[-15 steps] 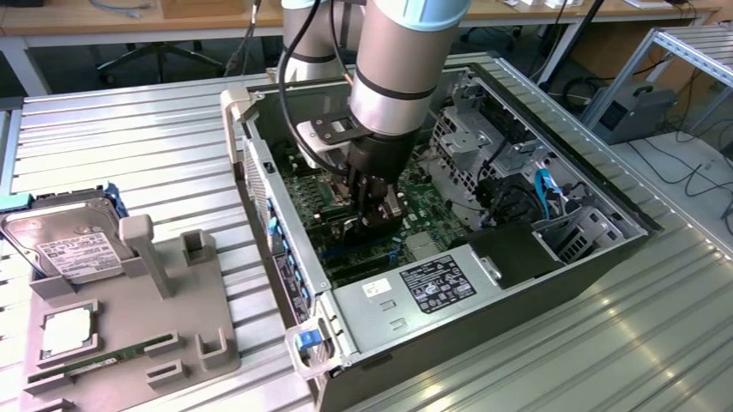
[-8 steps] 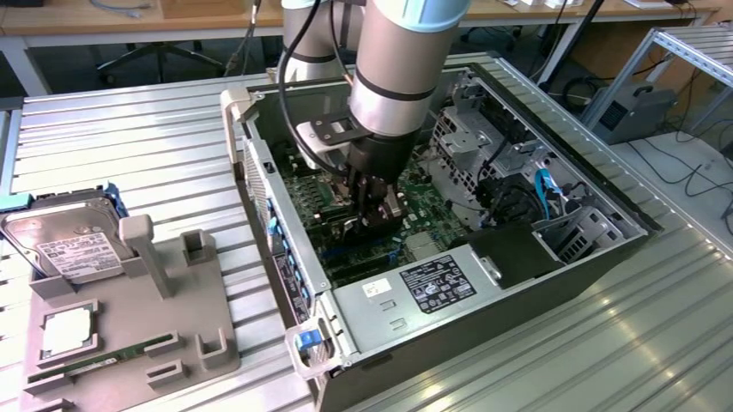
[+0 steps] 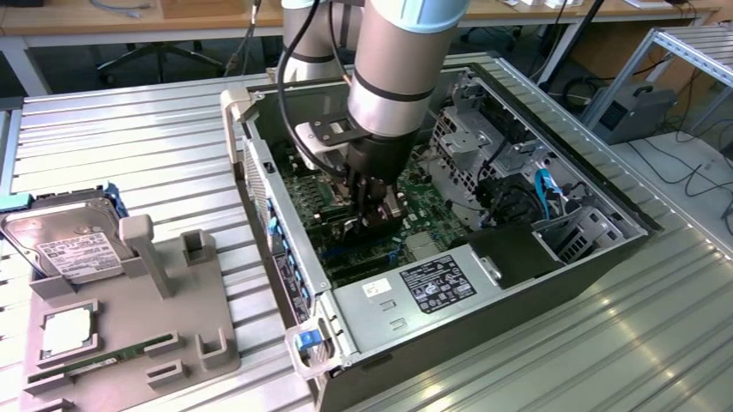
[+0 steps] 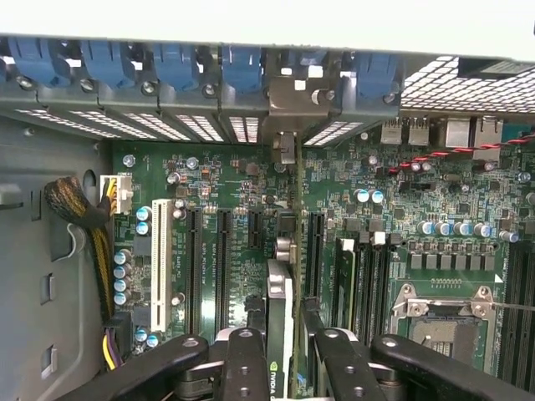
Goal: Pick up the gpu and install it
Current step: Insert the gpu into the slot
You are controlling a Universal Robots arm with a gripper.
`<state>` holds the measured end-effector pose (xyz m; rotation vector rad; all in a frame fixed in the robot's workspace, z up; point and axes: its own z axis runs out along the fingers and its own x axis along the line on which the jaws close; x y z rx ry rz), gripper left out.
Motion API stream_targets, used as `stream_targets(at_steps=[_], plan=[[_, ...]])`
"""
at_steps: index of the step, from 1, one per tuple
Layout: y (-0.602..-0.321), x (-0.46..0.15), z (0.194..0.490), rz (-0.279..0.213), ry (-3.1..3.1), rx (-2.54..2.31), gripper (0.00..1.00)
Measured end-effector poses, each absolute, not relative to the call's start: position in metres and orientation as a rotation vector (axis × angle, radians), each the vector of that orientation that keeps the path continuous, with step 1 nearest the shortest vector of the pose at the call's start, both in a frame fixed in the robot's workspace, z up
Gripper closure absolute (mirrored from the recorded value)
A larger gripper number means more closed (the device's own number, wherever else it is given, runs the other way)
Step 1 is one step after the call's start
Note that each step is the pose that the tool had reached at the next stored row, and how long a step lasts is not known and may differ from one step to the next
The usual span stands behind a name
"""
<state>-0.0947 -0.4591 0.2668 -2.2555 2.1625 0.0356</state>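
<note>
the claw [image 4: 286, 349] is inside the open computer case [image 3: 596, 184], low over the motherboard [image 4: 226, 167]. its two black fingers [image 4: 244, 359] are closed most of the way and pinch the gpu [image 4: 279, 292] between them, one on each face. the gpu stands upright on its edge over the expansion slots [image 4: 224, 251], and its metal bracket [image 4: 288, 96] reaches the rear wall of the case, near the blue clips [image 4: 242, 71]. i cannot tell if it sits in a slot. outside the case, on the ribbed surface [image 3: 126, 129], a grey holder [image 3: 172, 343] carries a hard drive [image 3: 71, 247].
</note>
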Motion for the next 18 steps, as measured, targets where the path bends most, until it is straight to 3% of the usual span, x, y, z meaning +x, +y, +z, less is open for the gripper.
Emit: stream_targets(at_steps=[18], plan=[[-0.4617, -0.0991, 0.2665, 0.036, 2.162, -2.255, 0.73]])
